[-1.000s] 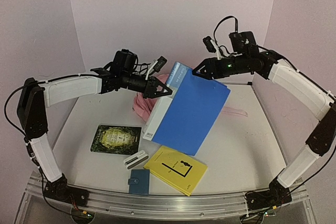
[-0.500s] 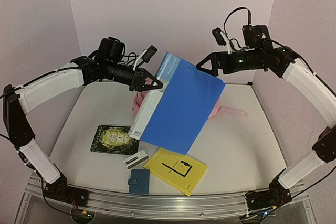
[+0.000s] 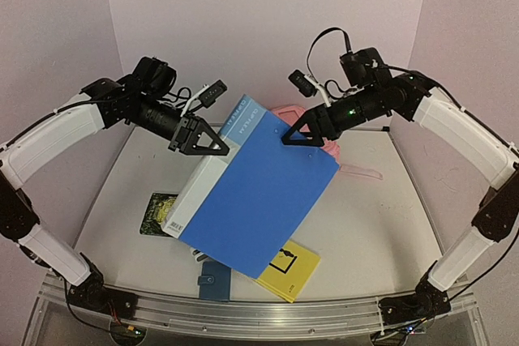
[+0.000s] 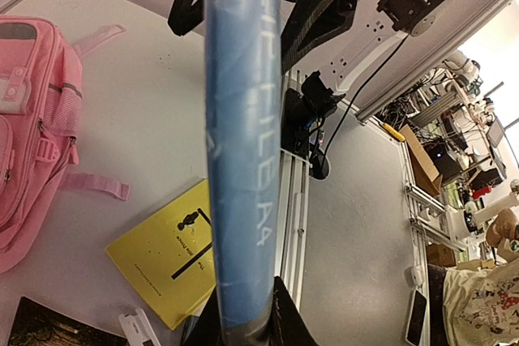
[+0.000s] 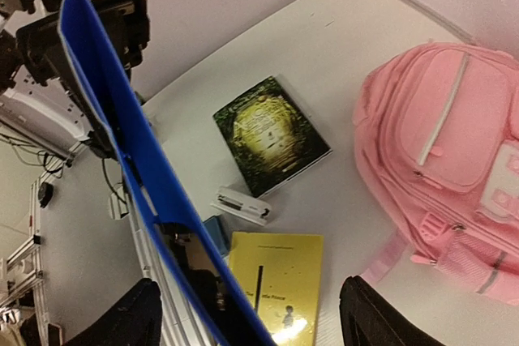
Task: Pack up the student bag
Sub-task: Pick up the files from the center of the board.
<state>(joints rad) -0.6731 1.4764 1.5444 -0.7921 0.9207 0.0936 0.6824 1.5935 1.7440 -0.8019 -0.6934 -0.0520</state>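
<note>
Lettering in pale print down the spine of the blue binder [image 3: 259, 200], the tail end looking like "A4", the rest too smeared to read. Small black title beside a black figure on the yellow book [image 5: 276, 273], last word seemingly "Prince". Ornate gold-green cover on the dark book [image 5: 272, 131], its wording too small to make out.

Binder aloft and tilted over the middle of the table [image 3: 381, 224], spine toward the left arm. Left gripper [image 3: 217, 147] clamped tight on the spine end, a finger pressed to each face. Right gripper [image 3: 290, 135] at the binder's far upper corner, jaws spread wide, the blue cover edge passing between them and pinched by neither finger in the wrist view.

Student bag [image 5: 454, 119] flat at the far side of the table, right of centre, front pockets up, mostly hidden behind the binder from above, one pink strap trailing toward the right. Clear of both grippers.

Both books on the near half of the white table top, a white stapler-like piece [image 5: 242, 204] between them, a small blue case [image 3: 215, 284] just beside the yellow book. Aluminium rail [image 3: 324, 313] along the near edge. Pale lilac walls [image 3: 268, 22] on three sides. Beyond the rail, in the left wrist view, grey floor, cables and a cluttered workshop.
</note>
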